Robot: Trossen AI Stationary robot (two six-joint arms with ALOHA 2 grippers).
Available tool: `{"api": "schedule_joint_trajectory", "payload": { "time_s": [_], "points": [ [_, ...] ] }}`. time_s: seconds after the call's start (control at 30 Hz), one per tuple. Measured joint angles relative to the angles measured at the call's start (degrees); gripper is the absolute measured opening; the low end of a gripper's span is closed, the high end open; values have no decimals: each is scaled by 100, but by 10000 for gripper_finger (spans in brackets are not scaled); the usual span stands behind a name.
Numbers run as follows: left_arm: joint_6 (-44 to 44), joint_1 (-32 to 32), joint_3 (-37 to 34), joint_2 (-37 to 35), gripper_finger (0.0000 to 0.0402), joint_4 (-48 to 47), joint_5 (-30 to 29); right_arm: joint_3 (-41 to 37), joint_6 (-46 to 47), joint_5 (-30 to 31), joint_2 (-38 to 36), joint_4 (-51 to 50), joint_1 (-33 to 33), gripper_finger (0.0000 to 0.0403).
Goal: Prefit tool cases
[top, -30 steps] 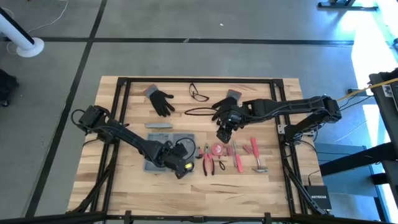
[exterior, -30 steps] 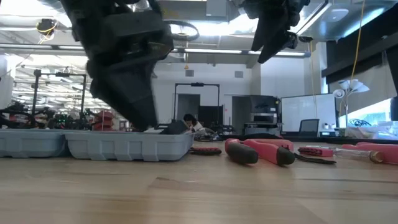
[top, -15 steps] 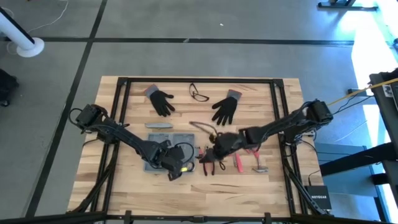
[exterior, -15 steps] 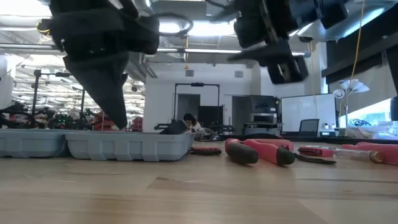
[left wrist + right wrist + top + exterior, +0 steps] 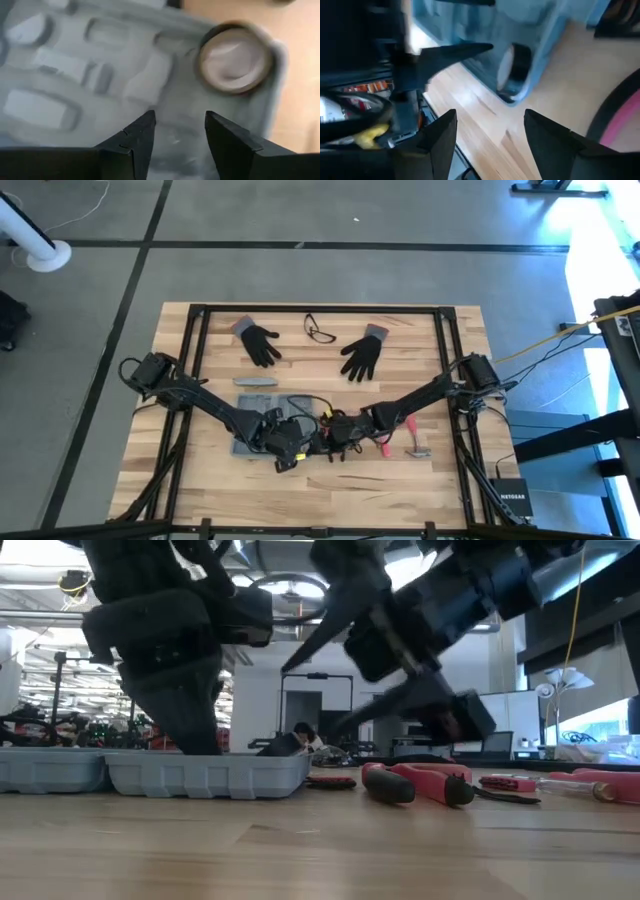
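The blue-grey tool case (image 5: pixel 290 402) lies open and flat on the wooden table, left of centre; its near wall (image 5: pixel 200 775) faces the low view. A tape roll (image 5: pixel 235 57) sits in a round recess at one corner of the case. My left gripper (image 5: pixel 180 140) is open and points down into the case (image 5: pixel 75 75). My right gripper (image 5: pixel 490 130) is open and comes slanting down from the right. It hangs just off the case's right end (image 5: pixel 535 30), above the pink pliers (image 5: pixel 415 783), with nothing between its fingers. My left gripper reaches down into the case from above. Its fingertips (image 5: pixel 142 132) stand over the moulded floor next to the tape roll's recess. The case's near wall hides them in the low view, and I cannot tell whether they touch the floor.
Pink-handled pliers (image 5: pixel 340 445), other pink tools and a hammer (image 5: pixel 412 442) lie right of the case. Two black gloves (image 5: pixel 260 342) (image 5: pixel 360 356), glasses (image 5: pixel 320 331) and a slim grey bar (image 5: pixel 257 381) lie toward the far edge. Bare wood runs along the near edge.
My right gripper has come from beside the right glove toward the near and left edges. It has sunk and rolled over, and now hangs at the case's right end. My left gripper has stayed over the case and rolled about its own axis. Both have stayed open.
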Motion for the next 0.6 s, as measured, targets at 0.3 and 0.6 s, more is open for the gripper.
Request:
{"api": "schedule_joint_trajectory", "payload": {
  "time_s": [0.3, 0.6],
  "points": [
    [58, 65, 1, 29, 123, 315, -218, 102, -2, 617, 109, -105, -78, 220],
    [49, 73, -108, 184, 85, 989, -248, 102, -15, 660, 111, -254, -67, 220]
  ]
}}
